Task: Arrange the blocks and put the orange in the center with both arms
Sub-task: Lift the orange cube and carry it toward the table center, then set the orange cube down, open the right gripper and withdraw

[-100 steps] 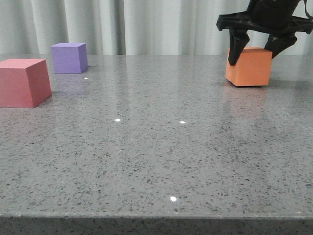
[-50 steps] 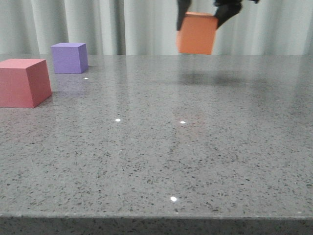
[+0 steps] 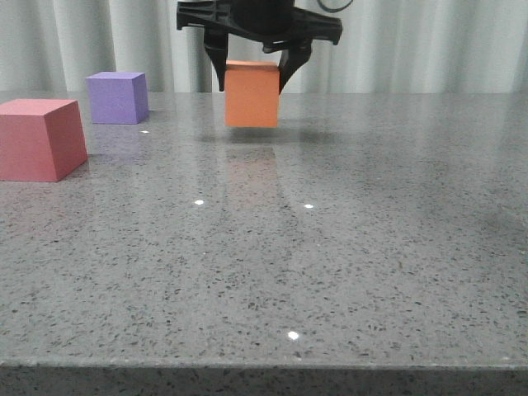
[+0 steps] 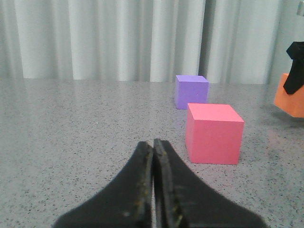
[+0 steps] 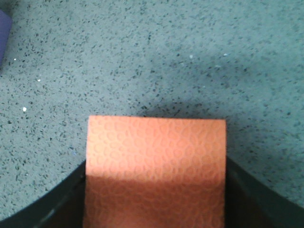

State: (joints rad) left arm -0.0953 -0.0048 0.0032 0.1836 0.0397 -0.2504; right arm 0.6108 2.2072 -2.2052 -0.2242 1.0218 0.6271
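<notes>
Right gripper [image 3: 252, 76] has its fingers clamped on either side of the orange cube [image 3: 252, 93], and the cube hangs just clear of the counter [image 3: 330, 264], up around twelve o'clock on the far middle of the surface. From the right wrist view the cube [image 5: 154, 166] fills the gap between the fingers squarely, so the hold looks even. Left gripper [image 4: 153, 190] sits low with its fingers pressed together, holding nothing. Out at ten o'clock is the red-pink cube [image 3: 40, 139], and the purple cube [image 3: 117, 97] sits just beyond it, nearer eleven.

The risk now: let go from this height and the cube could bounce or land skewed, off centre. A grip only near the top edge means it could slip or tilt on a quick stop. Later, the left arm's reach for the other cubes could crowd this one.
</notes>
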